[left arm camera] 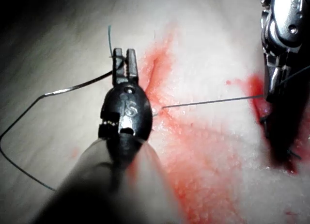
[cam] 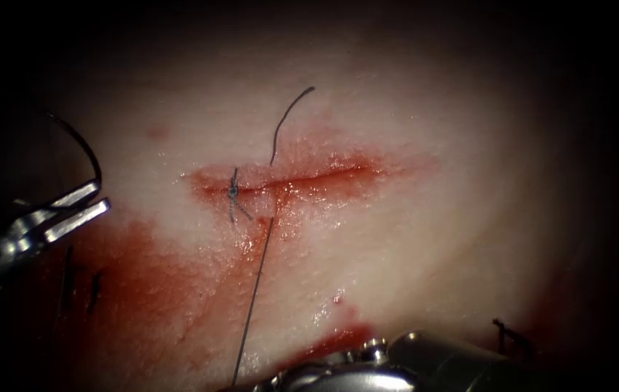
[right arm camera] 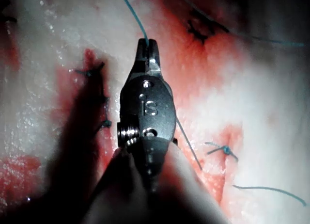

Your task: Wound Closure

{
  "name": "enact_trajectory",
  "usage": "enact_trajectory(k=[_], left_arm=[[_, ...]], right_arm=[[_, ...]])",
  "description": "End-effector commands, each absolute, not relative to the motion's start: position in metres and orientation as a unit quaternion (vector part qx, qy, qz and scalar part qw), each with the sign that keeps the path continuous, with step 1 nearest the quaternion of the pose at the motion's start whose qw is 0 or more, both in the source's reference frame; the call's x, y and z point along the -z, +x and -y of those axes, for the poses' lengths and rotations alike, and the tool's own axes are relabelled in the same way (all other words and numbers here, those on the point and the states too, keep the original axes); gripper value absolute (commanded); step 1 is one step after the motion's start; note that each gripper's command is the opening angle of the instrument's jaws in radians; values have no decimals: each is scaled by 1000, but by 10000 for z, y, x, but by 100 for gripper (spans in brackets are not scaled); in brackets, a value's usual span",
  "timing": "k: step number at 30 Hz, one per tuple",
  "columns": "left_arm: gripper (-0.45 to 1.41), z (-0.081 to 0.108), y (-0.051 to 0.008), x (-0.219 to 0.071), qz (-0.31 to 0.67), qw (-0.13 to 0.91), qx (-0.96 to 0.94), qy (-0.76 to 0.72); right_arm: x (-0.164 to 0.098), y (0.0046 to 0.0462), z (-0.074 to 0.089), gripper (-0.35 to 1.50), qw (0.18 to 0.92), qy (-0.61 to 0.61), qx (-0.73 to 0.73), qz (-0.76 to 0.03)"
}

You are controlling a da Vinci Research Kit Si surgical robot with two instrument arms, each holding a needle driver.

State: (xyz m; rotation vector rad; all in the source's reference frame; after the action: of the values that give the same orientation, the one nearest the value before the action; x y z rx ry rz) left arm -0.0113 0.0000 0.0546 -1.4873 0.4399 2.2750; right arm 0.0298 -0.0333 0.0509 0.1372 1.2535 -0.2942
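Glistening with red fluid (cam: 157, 290), the tissue (cam: 432, 239) lies under left tool (cam: 80, 207) gripping needle (cam: 80, 145), right tool (right arm camera: 147, 47) gripping thread (cam: 255, 290).

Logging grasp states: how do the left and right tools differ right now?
Left tool grips the needle near one end of its curve; right tool grips the thread. Left tool sits left of the cut, with the needle clear of the tissue; right tool lies below the cut in the endoscope view. Shared: both have shut jaws.
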Motion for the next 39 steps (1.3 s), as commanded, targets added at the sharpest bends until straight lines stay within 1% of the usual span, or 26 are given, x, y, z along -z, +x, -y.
enact_trajectory(k=[1,2,4,5,6,8,11,18,22,24,28,35,37,38,39], left_arm=[[-45,-10,-117,-555,-171,192,-814,-521],[-45,-19,-117,-569,-193,194,-819,-504],[-45,-34,-115,-596,-233,193,-825,-478],[-45,-41,-114,-605,-245,193,-830,-462],[-45,-47,-112,-613,-257,190,-837,-444],[-45,-65,-107,-636,-289,176,-852,-400],[-45,-100,-96,-676,-338,150,-865,-339],[-45,-156,-83,-746,-381,130,-875,-270],[-45,-173,-82,-775,-389,129,-872,-268],[-45,-181,-83,-798,-394,117,-872,-266],[-45,-185,-83,-823,-384,126,-871,-279],[-45,-180,-83,-859,-357,125,-879,-289],[44,-178,-83,-865,-347,149,-876,-299],[67,-177,-82,-868,-348,163,-875,-295],[76,-175,-82,-870,-347,176,-873,-293]], right_arm=[[-510,308,334,-35,796,65,136,-586],[-507,309,335,-35,796,66,136,-586],[-504,310,326,63,803,72,113,-581],[-502,310,321,103,807,64,97,-579],[-500,308,315,125,811,49,81,-577],[-495,302,306,138,810,31,58,-582],[-480,282,285,147,809,15,24,-587],[-466,246,271,147,812,1,-1,-584],[-465,235,272,147,815,-1,-4,-579],[-465,229,273,143,815,-4,-7,-579],[-466,222,270,138,819,-11,-16,-574],[-471,210,263,136,824,-29,-39,-565],[-473,209,261,138,825,-30,-42,-562],[-474,209,261,138,826,-32,-40,-562],[-475,209,260,138,826,-33,-40,-562]])
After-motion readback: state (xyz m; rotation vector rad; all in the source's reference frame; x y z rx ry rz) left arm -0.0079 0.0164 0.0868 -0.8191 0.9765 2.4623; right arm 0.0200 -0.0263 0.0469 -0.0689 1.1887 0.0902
